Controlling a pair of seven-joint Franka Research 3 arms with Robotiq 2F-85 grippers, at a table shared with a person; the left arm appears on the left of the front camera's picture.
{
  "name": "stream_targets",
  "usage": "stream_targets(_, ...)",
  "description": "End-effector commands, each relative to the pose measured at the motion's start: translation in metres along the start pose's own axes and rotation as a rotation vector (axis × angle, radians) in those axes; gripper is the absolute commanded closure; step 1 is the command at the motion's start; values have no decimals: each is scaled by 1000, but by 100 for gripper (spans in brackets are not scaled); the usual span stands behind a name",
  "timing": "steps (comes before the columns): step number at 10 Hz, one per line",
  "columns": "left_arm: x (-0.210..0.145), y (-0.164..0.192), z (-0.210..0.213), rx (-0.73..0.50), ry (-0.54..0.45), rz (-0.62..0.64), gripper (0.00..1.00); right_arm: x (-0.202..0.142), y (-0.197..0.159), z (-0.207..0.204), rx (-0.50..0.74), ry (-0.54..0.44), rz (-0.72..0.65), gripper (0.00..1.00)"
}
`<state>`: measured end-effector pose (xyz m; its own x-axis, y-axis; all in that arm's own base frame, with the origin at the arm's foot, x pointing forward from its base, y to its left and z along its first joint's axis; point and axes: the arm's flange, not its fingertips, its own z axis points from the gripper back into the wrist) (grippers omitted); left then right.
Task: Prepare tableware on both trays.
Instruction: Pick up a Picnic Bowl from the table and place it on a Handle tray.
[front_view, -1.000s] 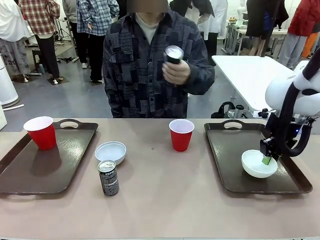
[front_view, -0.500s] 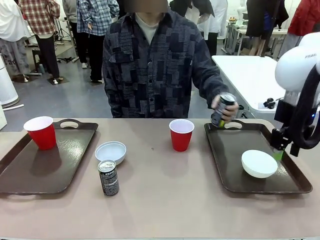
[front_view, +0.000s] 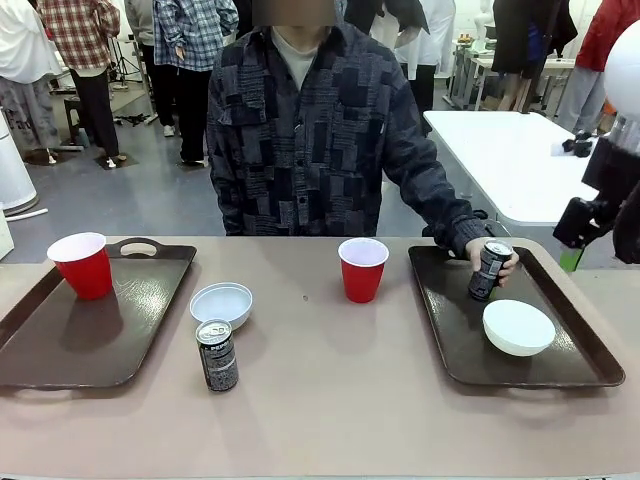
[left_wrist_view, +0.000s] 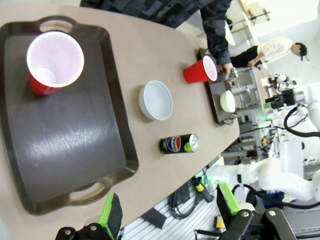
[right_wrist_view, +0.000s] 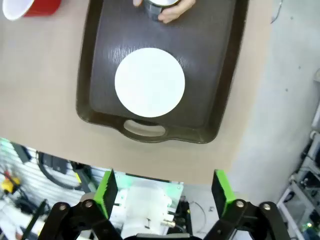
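The right gripper (right_wrist_view: 163, 196) hangs spread and empty, high outside the right tray (front_view: 450, 340). The left gripper (left_wrist_view: 169, 210) is spread too. That tray holds a bowl (front_view: 518, 326) and the can (front_view: 490, 270), which a person's hand (front_view: 476, 250) grips. The loose cup (front_view: 362, 268) stands upright on the table just off the tray's inner rim, so the right arm looks nearer.

Right tray (front_view: 455, 335) carries bowl (front_view: 519, 326) and hand-held can (front_view: 490, 268), left tray (front_view: 115, 340) a cup (front_view: 82, 265); spare cup (front_view: 362, 270), spare bowl (front_view: 221, 304), spare can (front_view: 217, 356) between.
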<state>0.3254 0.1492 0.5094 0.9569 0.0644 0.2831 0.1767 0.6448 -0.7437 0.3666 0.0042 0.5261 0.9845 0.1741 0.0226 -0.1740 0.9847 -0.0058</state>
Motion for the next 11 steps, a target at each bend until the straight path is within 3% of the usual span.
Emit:
stream_targets(1, 0, -1, 1, -13, -7, 9, 0, 4, -4, -13, 12, 39, 54, 12)
stream_targets(10, 0, -1, 1, -13, -7, 9, 0, 5, -2, -13, 9, 37, 40, 11)
stream_targets(11, 0, 0, 0, 0, 0, 0, 0, -10, -16, 0, 154, 50, 42, 11)
